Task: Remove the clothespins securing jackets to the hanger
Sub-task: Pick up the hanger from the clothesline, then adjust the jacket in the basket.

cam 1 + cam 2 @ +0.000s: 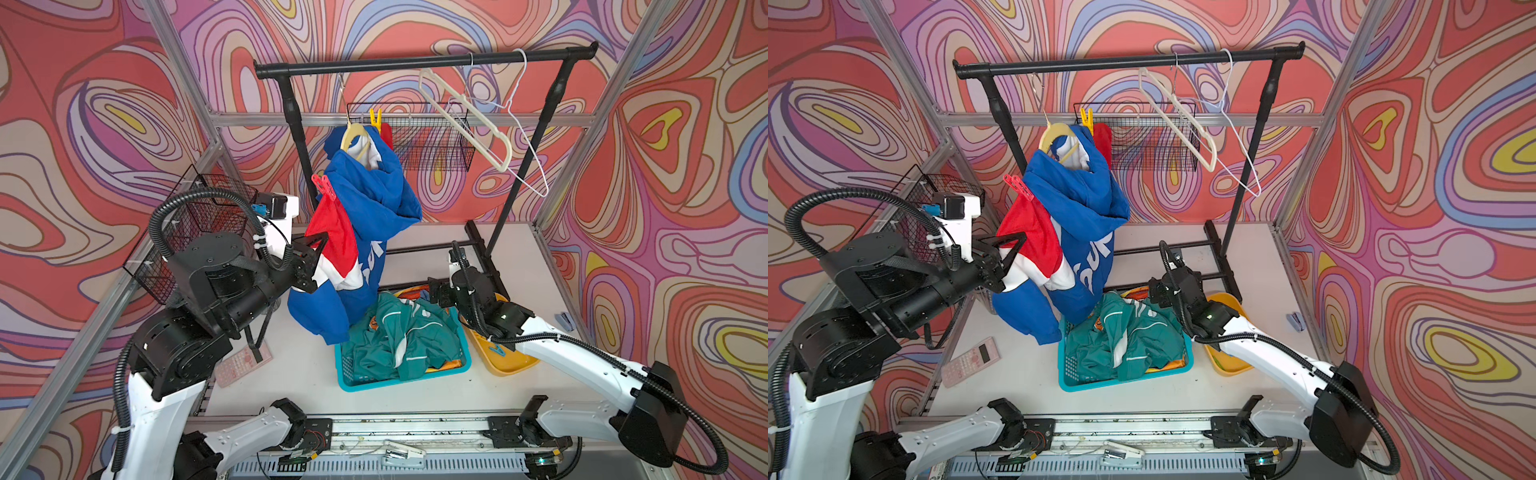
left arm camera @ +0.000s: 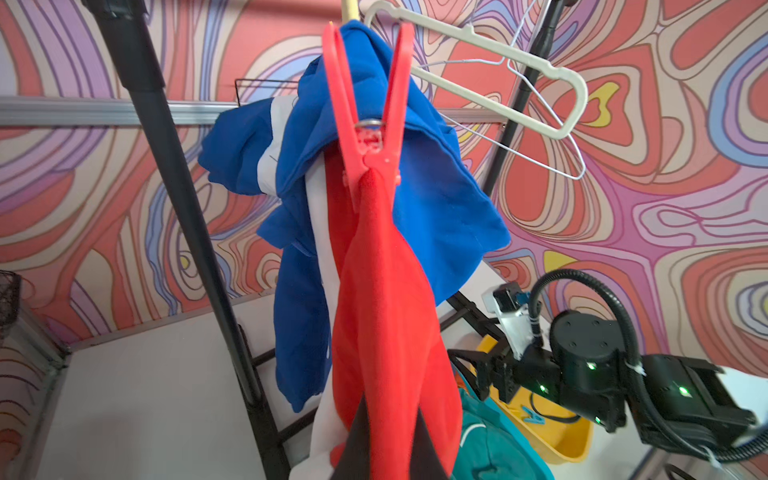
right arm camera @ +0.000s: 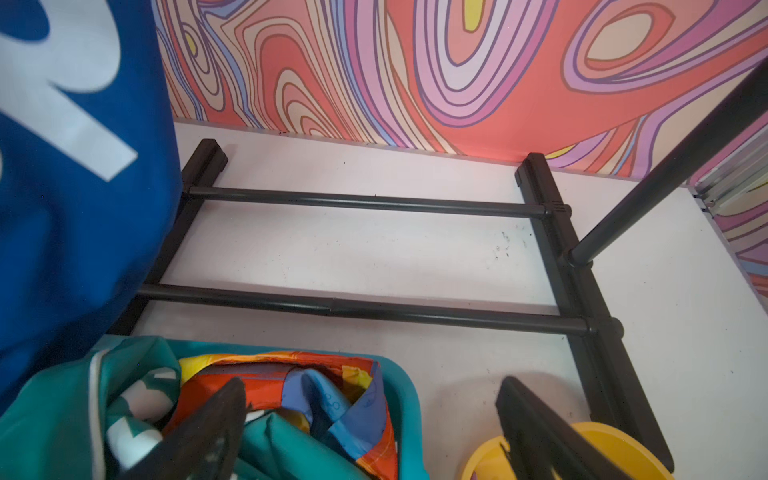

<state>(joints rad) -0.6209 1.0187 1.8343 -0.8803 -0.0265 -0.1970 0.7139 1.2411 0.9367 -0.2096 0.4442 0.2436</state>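
Plainly, in both top views the blue jacket (image 1: 374, 195) is the only one on the rack (image 1: 415, 63), and two pegs hold it there — a yellow clothespin (image 1: 375, 117) up by the hanger (image 1: 352, 132) and a red clothespin (image 1: 322, 185) lower down its side. We see the left gripper (image 1: 316, 266) clamped tight on the jacket's red and white band just below that red peg, and we judge the grip is meant to steady the cloth so the peg can be pulled off. The teal jacket (image 1: 399, 332) lies heaped in the turquoise basket (image 1: 361, 386), beside the yellow tray (image 1: 519, 368), with the right gripper (image 1: 434, 291) low over both. In the left wrist view we look up the red band, pinched between the two dark fingers (image 2: 355, 453), to the red peg biting a bunch of cloth. A blue clothespin (image 2: 533, 415) lies in the tray, so that seems the place for freed pegs. In the right wrist view the fingers (image 3: 208, 428) stand wide apart and hold nothing — the rainbow jacket (image 3: 340, 399) sits in the basket beneath them.
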